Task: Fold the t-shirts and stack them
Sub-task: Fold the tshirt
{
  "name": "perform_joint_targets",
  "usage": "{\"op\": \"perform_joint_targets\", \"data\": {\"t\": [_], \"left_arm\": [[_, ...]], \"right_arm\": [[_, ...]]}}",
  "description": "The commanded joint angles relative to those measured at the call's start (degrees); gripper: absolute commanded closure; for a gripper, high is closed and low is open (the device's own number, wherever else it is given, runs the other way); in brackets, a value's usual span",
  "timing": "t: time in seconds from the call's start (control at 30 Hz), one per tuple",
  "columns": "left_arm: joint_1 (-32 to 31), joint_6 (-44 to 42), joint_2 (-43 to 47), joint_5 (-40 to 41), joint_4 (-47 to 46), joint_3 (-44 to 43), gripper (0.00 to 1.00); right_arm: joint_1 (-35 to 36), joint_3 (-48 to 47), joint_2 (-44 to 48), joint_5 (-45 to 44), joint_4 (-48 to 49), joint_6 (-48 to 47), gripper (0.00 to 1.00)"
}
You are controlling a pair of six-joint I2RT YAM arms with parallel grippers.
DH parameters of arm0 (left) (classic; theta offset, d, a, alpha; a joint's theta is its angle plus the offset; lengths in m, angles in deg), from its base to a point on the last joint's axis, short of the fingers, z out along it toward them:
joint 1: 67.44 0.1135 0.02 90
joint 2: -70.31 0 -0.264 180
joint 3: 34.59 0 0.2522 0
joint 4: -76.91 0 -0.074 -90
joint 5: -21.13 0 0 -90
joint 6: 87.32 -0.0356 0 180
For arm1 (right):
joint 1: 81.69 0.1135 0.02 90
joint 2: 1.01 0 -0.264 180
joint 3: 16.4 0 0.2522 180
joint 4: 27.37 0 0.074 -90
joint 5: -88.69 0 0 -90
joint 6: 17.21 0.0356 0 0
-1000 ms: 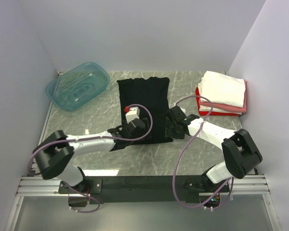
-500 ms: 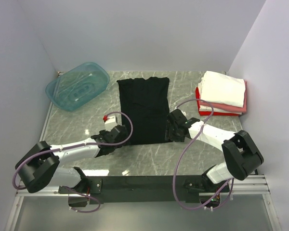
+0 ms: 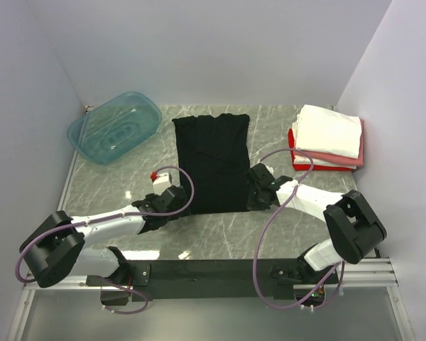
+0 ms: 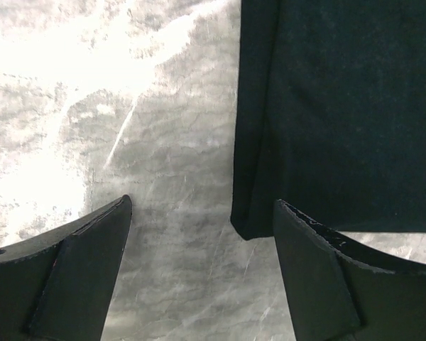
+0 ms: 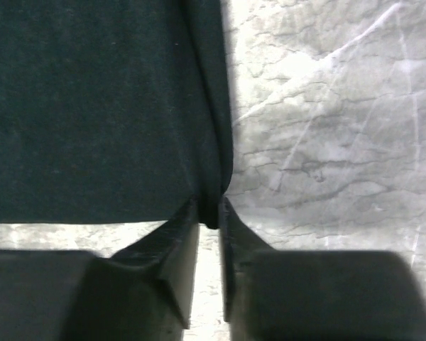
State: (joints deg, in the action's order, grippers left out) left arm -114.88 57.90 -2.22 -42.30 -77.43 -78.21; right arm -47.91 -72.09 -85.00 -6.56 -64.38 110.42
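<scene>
One black t-shirt (image 3: 213, 162), folded into a long rectangle, lies mid-surface (image 3: 270, 234), with marble showing on both sides. The right claw (image 5: 209, 213) pinches its near right corner, a grip plain only in the right wrist view. The left claw (image 4: 199, 270) stands wide apart around the near left corner. A teal tub (image 3: 114, 126) sits far left. Folded t-shirts (image 3: 330, 135), white, pink and red, are stacked far right.

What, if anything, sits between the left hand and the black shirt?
Nothing visible. Only bare table separates the open left hand from the black shirt, whose near corner shows close beside one finger.
</scene>
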Motion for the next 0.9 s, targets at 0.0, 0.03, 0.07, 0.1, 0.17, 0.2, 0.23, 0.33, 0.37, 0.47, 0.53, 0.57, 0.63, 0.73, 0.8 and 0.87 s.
{"op": "perform_joint_targets", "data": {"t": [0.0,0.03,0.07,0.1,0.17,0.2,0.23,0.33,0.37,0.47,0.53,0.57,0.63,0.73,0.8,0.87], "left_arm": [[0.2,0.6,1.8,-1.9,-0.1,1.1,0.14],[0.2,0.6,1.8,-2.4,-0.5,1.4,0.15],[0.2,0.7,1.7,-3.5,-1.5,1.9,0.15],[0.2,0.7,1.5,-4.1,-2.1,2.3,0.16],[0.2,0.9,1.0,-5.0,-2.8,2.8,0.19],[0.2,0.9,0.0,-5.1,-3.0,2.8,0.2],[0.2,1.1,-0.5,-5.2,-2.9,2.8,0.21],[0.2,1.1,-1.6,-6.3,-3.8,3.1,0.28],[0.2,1.1,-1.4,-6.8,-4.3,3.6,0.31],[0.2,1.4,-0.9,-8.9,-6.6,4.8,0.34],[0.2,1.6,-1.1,-10.1,-7.2,4.9,0.35],[0.2,1.5,-1.2,-10.2,-7.0,4.6,0.35],[0.2,1.6,-1.6,-10.1,-5.8,4.6,0.37],[0.1,1.6,-1.3,-11.3,-5.2,4.7,0.38],[0.1,2.1,-0.6,-11.6,-6.2,5.6,0.42],[0.2,2.2,-0.8,-11.5,-6.3,6.2,0.48]], "right_arm": [[0.5,1.1,-0.6,-0.8,0.2,0.4,0.79],[0.6,1.1,-0.6,-1.0,0.1,0.5,0.88],[0.7,1.1,-0.5,-1.0,0.0,0.5,0.92],[0.8,1.0,-0.5,-1.0,0.0,0.6,0.95],[0.9,1.0,-0.6,-1.0,0.0,0.7,1.0],[1.0,0.9,-0.7,-0.9,-0.1,0.7,1.0],[1.3,0.8,-0.8,-1.0,0.0,0.7,1.0],[1.5,0.6,-1.2,-1.1,-0.1,0.8,1.0],[1.7,0.5,-1.4,-1.0,0.0,0.9,1.0],[2.2,0.4,-1.7,-1.2,0.0,1.0,1.0],[2.3,0.3,-2.0,-1.2,-0.1,1.2,1.0],[2.5,0.1,-2.0,-1.4,-0.2,1.2,1.0],[2.8,-0.2,-2.1,-1.6,-0.3,1.3,1.0],[3.3,-0.2,-2.0,-1.8,-0.5,1.5,1.0],[3.4,-0.3,-1.9,-1.8,-0.7,1.5,1.0],[3.4,-0.5,-1.9,-1.7,-0.6,1.6,1.0]]}}
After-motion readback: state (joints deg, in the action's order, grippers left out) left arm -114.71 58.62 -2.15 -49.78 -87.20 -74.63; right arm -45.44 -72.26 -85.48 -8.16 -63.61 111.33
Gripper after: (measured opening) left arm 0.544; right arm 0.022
